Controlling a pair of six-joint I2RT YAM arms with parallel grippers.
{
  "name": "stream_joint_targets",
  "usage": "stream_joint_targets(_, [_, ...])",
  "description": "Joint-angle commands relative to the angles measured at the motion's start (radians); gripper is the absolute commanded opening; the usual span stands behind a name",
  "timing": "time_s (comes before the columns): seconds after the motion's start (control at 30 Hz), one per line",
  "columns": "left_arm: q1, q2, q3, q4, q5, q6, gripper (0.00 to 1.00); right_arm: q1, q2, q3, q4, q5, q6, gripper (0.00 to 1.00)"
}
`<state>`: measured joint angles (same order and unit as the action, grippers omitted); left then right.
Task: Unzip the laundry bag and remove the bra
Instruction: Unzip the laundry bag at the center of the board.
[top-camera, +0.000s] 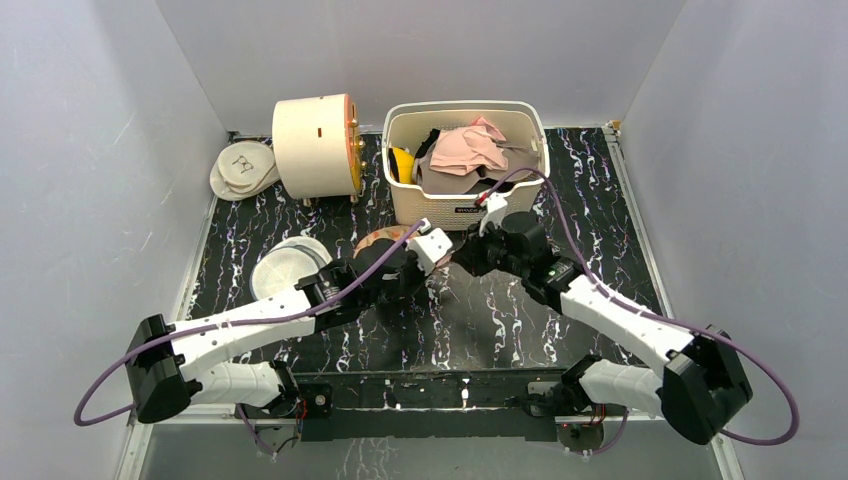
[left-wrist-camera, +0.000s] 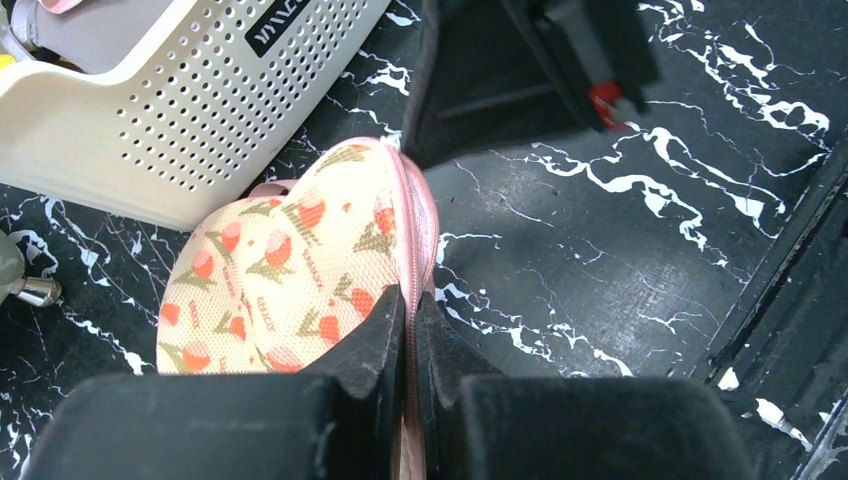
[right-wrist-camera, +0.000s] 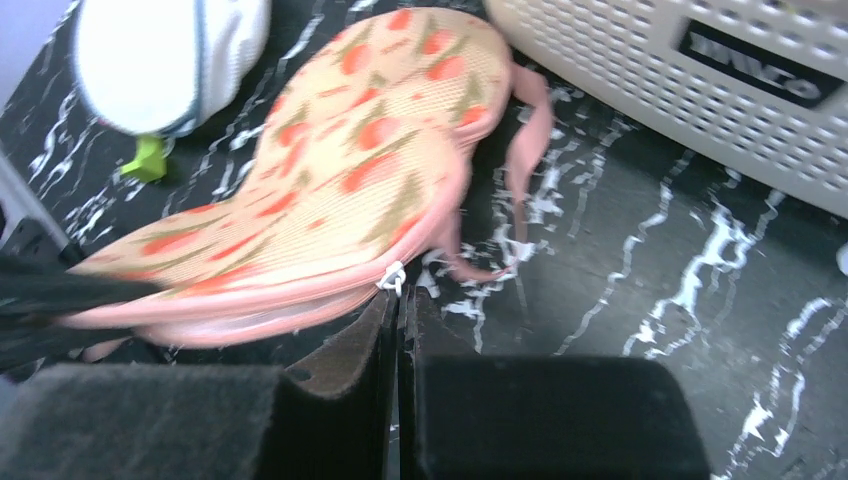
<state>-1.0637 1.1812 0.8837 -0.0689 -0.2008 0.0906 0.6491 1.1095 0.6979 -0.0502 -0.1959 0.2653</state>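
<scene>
The left hand (left-wrist-camera: 410, 315) is clamped shut on the edge of the laundry bag (left-wrist-camera: 290, 265), which is held up above the bench (left-wrist-camera: 600, 250) between both hands. The right hand (right-wrist-camera: 398, 305) pinches the zipper pull (right-wrist-camera: 393, 279) at its very fingertips. That shallow pinch could slip off, or the bag could drag along if the left hold gives.

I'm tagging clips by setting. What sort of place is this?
Probably a robot test booth staged for laundry chores: grey walls box in a black marbled table, two robot arms are bolted to its near edge, and a white basket holds clothes.
</scene>
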Motion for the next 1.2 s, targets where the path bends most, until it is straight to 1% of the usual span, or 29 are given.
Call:
stream_joint_targets(0.0, [0.001, -0.073, -0.001, 0.019, 0.039, 0.009, 0.0, -0.139, 0.047, 0.01, 0.023, -0.054, 0.055, 0.0])
stream_joint_targets(0.1, [0.001, -0.092, -0.007, 0.026, 0.1, 0.013, 0.0, -0.172, 0.029, -0.009, 0.022, -0.104, 0.068, 0.0])
stream_joint_targets(0.27, [0.001, -0.131, -0.031, 0.061, 0.215, 0.018, 0.0, -0.173, -0.099, -0.022, -0.003, -0.152, 0.044, 0.0])
stream_joint_targets(0.4, [0.001, -0.123, -0.024, 0.04, 0.198, 0.023, 0.0, -0.173, -0.19, -0.042, -0.028, -0.208, 0.035, 0.0])
stream_joint_targets(0.53, [0.001, -0.11, -0.021, 0.035, 0.183, 0.023, 0.01, -0.173, -0.248, -0.094, 0.039, -0.291, 0.032, 0.0])
stream_joint_targets(0.6, [0.001, -0.109, -0.024, 0.039, 0.184, 0.023, 0.17, -0.173, -0.25, -0.098, 0.056, -0.328, 0.03, 0.0])
stream_joint_targets(0.67, [0.001, -0.108, -0.026, 0.04, 0.194, 0.022, 0.4, -0.173, -0.234, -0.088, 0.056, -0.359, 0.026, 0.0])
stream_joint_targets(0.7, [0.001, -0.105, -0.025, 0.041, 0.196, 0.021, 0.46, -0.173, -0.223, -0.082, 0.054, -0.376, 0.022, 0.0])
stream_joint_targets(0.73, [0.001, -0.103, -0.026, 0.039, 0.195, 0.02, 0.49, -0.171, -0.21, -0.076, 0.051, -0.393, 0.02, 0.0])
stream_joint_targets(0.8, [0.001, -0.095, -0.022, 0.036, 0.197, 0.019, 0.54, -0.168, -0.19, -0.068, 0.051, -0.415, 0.024, 0.0])
stream_joint_targets(0.83, [0.001, -0.09, -0.022, 0.034, 0.199, 0.019, 0.55, -0.163, -0.183, -0.069, 0.059, -0.423, 0.03, 0.0])
stream_joint_targets(1.0, [0.001, -0.035, 0.002, 0.007, 0.187, 0.011, 0.56, -0.12, -0.177, -0.073, 0.099, -0.41, 0.062, 0.0])
stream_joint_targets(1.17, [0.0, 0.011, 0.025, -0.014, 0.207, 0.0, 0.57, -0.067, -0.161, -0.079, 0.117, -0.379, 0.076, 0.0])
